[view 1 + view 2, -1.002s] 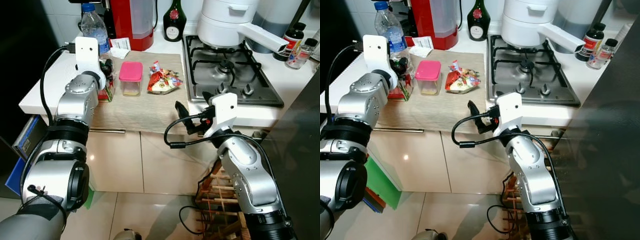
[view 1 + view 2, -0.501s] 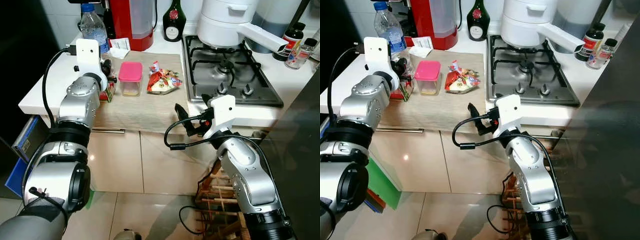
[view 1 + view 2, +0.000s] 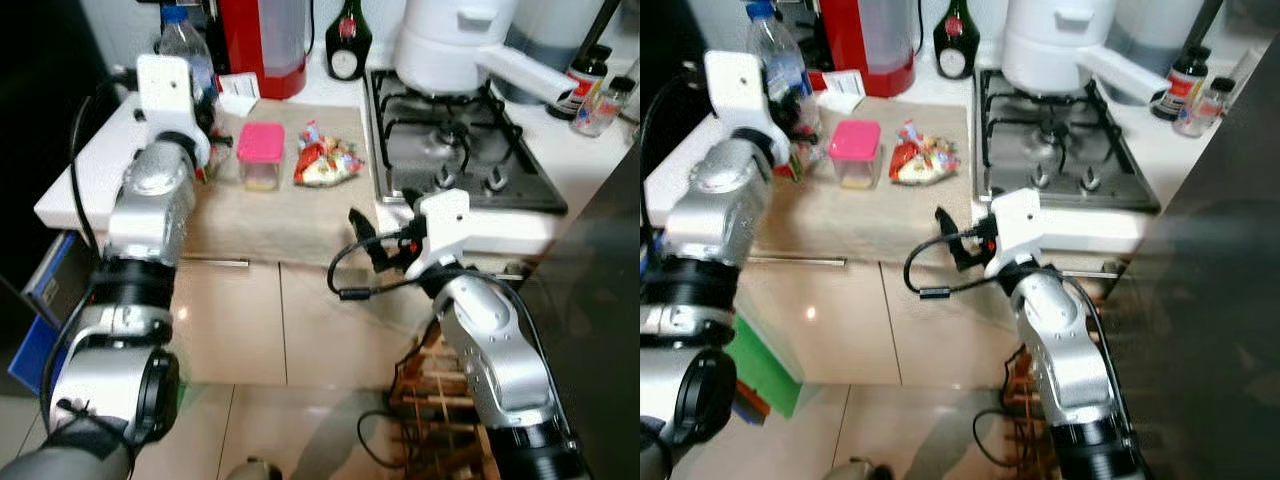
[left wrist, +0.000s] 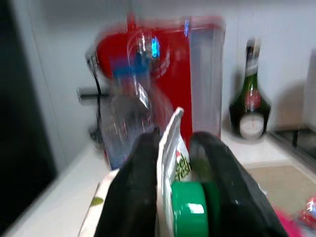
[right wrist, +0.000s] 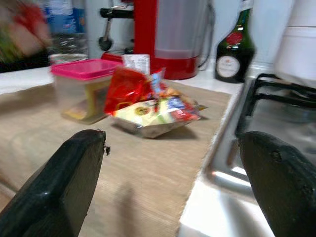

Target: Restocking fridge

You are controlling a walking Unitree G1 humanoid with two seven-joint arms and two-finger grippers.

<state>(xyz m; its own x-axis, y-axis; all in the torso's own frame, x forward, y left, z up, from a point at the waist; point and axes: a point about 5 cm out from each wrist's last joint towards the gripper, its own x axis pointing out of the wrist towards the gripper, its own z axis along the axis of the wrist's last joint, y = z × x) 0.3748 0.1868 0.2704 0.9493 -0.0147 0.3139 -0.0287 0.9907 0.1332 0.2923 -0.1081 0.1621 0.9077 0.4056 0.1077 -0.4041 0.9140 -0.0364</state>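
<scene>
Left gripper (image 4: 173, 197) clamps a carton at worktop's left end.
Carton (image 4: 173, 153) has a green cap, label partly reads "fresh" (rest blurred), jaws clenched on it by a water bottle (image 3: 187, 45) and red machine (image 3: 262, 45). Right gripper (image 5: 173, 182) jaws released, near the beige mat (image 3: 270, 215); pink-lidded tub (image 3: 261, 155), snack bag (image 3: 325, 160), hob (image 3: 455, 150).
</scene>
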